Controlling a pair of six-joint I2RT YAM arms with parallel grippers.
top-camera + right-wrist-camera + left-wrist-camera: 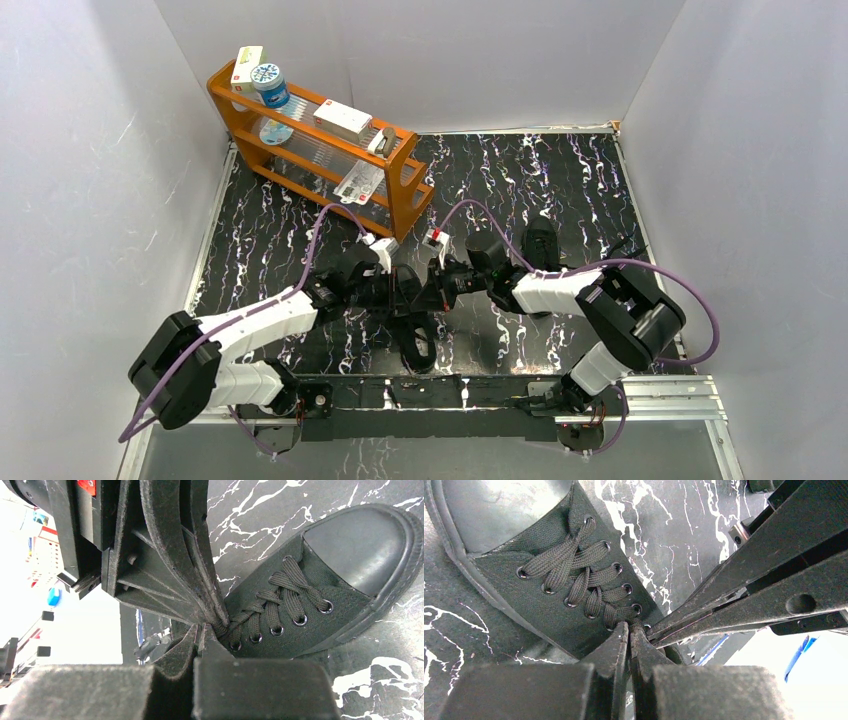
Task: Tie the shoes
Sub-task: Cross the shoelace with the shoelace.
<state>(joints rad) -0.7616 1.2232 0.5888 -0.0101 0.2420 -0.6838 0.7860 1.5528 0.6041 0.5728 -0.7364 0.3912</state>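
One black low-top shoe [416, 338] lies at the table's front middle, just below both grippers. The left wrist view shows its crossed laces [583, 576] and the right wrist view its toe cap [362, 542]. My left gripper [630, 628] is shut, with a lace pinched at its tips by the top eyelets. My right gripper [211, 628] is shut on a lace at the same spot. The two grippers meet tip to tip over the shoe's tongue [420, 287]. A second dark shoe shape [541, 243] lies behind the right arm, partly hidden.
An orange rack [410, 195] stands at the back left and holds a blue-capped bottle [270, 82] and small white boxes [343, 119]. White walls close in the black marbled table [560, 180] on three sides. Purple cables loop above both arms.
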